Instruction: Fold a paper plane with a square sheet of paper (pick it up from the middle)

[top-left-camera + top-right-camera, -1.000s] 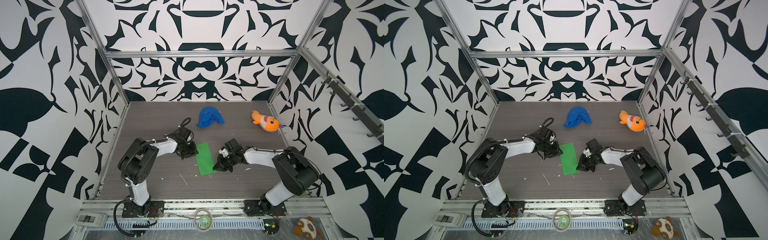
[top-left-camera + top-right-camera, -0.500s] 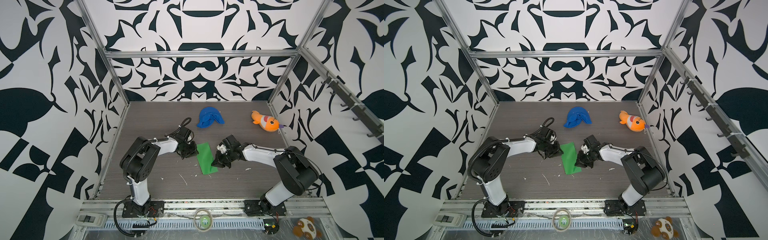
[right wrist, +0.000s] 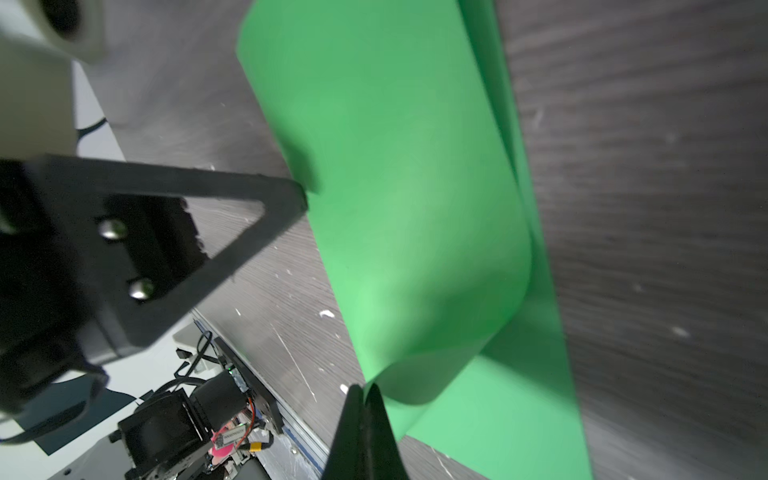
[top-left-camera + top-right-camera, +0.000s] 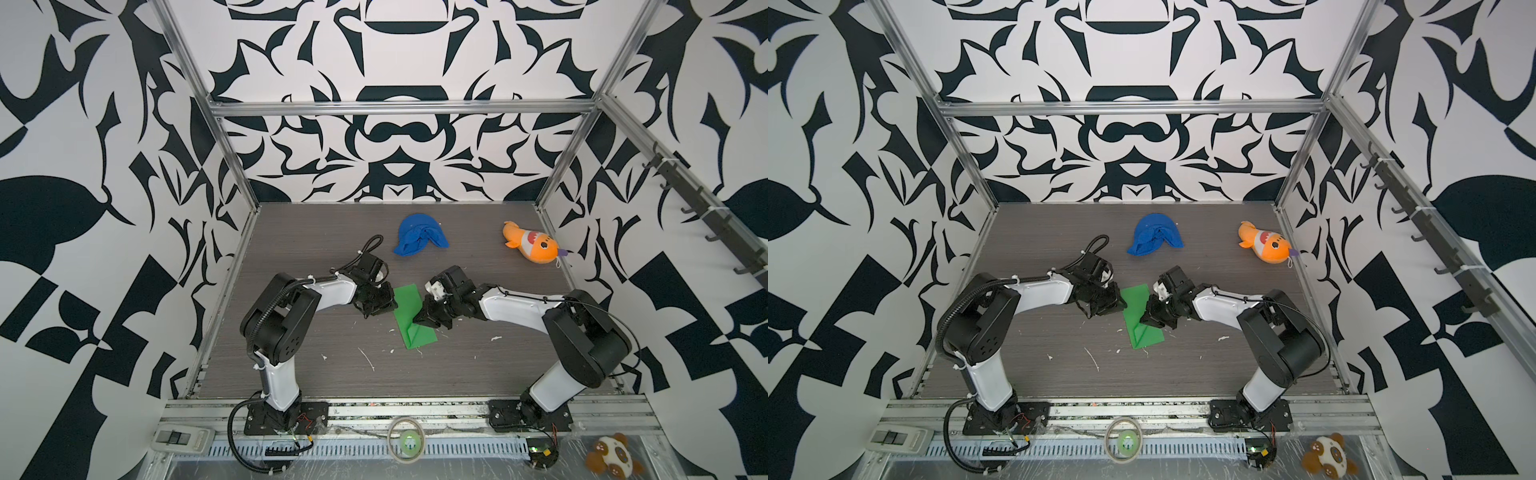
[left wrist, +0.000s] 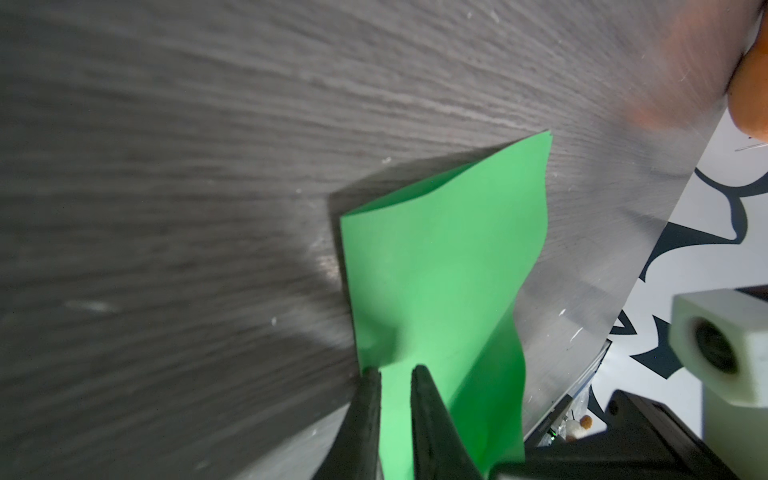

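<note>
The square sheet of paper [image 4: 409,313] [image 4: 1136,313] is bright green and lies mid-table, doubled into a long strip. My right gripper [image 4: 417,322] [image 4: 1144,322] is shut on its right edge. In the right wrist view the pinched layer curls up from the gripper [image 3: 365,388] over the rest of the paper [image 3: 407,187]. My left gripper [image 4: 390,305] [image 4: 1121,305] stands at the strip's left edge. Its jaws are a little apart [image 5: 395,370], with both tips down on the paper [image 5: 444,266]. No paper plane is in view.
A blue cloth lump [image 4: 419,235] lies at the back centre. An orange plush fish [image 4: 532,247] lies at the back right, near the wall. White scraps [image 4: 368,359] dot the table in front of the paper. A tape roll [image 4: 406,440] sits on the front rail.
My right gripper has moved left and farther back with the paper's right edge, so the flat strip now curls up near its front end. The left gripper has stayed put.
</note>
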`<state>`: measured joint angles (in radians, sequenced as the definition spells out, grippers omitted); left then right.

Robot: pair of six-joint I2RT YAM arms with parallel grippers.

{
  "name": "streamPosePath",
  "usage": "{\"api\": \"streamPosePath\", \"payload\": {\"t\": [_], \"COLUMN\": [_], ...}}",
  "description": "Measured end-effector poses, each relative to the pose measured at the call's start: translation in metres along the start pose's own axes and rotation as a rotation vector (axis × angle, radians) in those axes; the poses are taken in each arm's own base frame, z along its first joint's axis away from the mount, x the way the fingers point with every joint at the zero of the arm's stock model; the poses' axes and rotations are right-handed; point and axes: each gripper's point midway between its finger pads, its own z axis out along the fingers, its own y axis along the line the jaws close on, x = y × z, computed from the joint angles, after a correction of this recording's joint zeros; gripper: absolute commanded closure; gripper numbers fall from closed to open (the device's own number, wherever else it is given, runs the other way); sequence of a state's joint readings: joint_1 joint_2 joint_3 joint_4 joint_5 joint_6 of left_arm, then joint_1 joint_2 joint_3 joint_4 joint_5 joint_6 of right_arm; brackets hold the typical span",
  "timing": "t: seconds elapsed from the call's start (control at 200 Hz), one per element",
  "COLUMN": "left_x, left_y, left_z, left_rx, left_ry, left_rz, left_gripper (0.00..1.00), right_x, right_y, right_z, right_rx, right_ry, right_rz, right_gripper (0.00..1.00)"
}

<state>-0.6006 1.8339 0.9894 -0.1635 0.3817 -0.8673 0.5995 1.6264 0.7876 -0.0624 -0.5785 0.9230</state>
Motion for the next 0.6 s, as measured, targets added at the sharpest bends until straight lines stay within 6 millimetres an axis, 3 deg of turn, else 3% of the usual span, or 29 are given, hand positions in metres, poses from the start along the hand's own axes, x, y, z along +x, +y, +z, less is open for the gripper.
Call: {"api": "streamPosePath", "payload": {"t": [0.145, 0.6], "left_x": [0.0, 0.0], "left_y": [0.0, 0.0], "left_z": [0.0, 0.0], "left_rx": [0.0, -0.002], "left_ry": [0.0, -0.001], "left_rz": [0.0, -0.003], "left_gripper": [0.81, 0.81], "right_x": [-0.006, -0.006], "right_y": [0.007, -0.003], "right_z": [0.007, 0.02], "right_rx": [-0.028, -0.004], "right_ry": [-0.028, -0.049], "right_rz": [-0.008, -0.007], "right_gripper": [0.97, 0.97]}}
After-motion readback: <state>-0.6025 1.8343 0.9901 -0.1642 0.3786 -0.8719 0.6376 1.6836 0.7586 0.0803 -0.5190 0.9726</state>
